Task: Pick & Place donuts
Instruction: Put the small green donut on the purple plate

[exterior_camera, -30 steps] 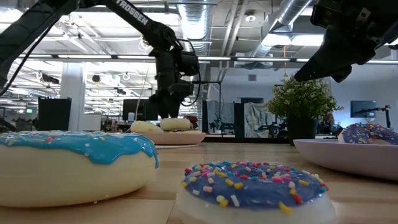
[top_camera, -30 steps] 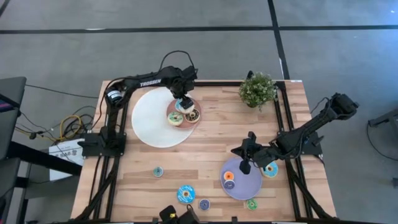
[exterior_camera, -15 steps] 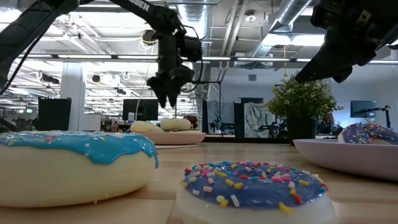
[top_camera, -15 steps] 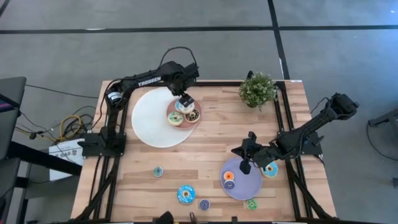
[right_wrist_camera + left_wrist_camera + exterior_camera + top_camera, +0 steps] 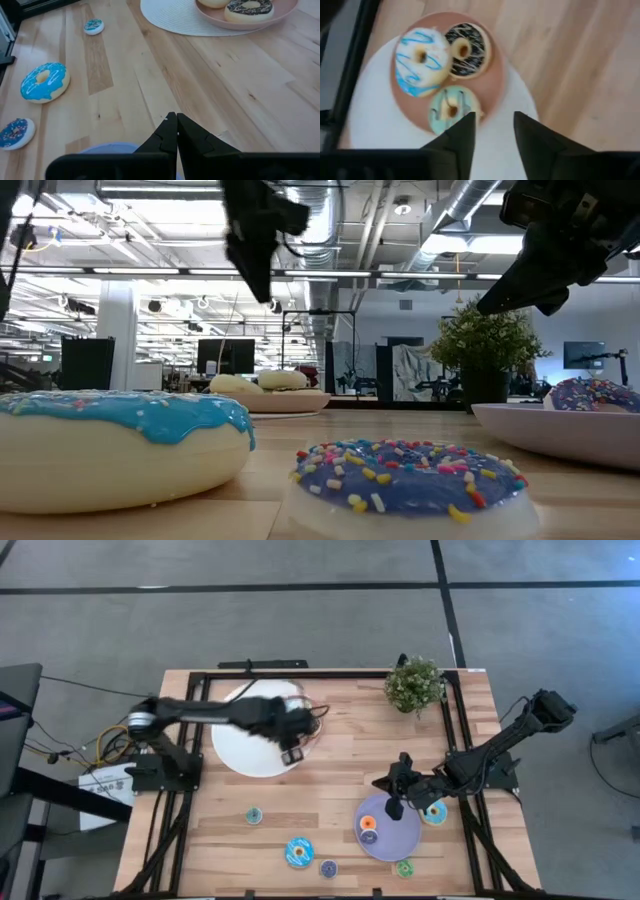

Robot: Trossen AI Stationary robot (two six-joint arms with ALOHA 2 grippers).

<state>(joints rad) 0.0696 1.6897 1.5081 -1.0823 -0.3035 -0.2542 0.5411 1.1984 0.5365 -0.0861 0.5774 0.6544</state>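
My left gripper (image 5: 292, 752) hangs open and holds nothing, above the white plate's (image 5: 235, 745) near right rim. Just beyond it sits the pink plate (image 5: 492, 80), which carries a white donut with blue drizzle (image 5: 421, 61), a brown donut (image 5: 466, 49) and a teal donut (image 5: 452, 104). My right gripper (image 5: 393, 808) is shut, above the far edge of the lavender plate (image 5: 400, 840), which bears two small donuts (image 5: 368, 830). Loose on the wood lie a small teal donut (image 5: 254, 815), a big blue donut (image 5: 299, 852), a purple sprinkled donut (image 5: 328, 867), a green donut (image 5: 404, 867) and an orange-and-teal donut (image 5: 434, 813).
A potted plant (image 5: 414, 684) stands at the far right of the table. Black frame rails run along the table's left and right sides. Bare wood lies between the white plate and the lavender plate.
My left gripper has risen off the pink plate and swung toward the table's near edge, past the plate's near rim, rolling a little as it went. It carries nothing, and all three donuts have stayed on the pink plate.
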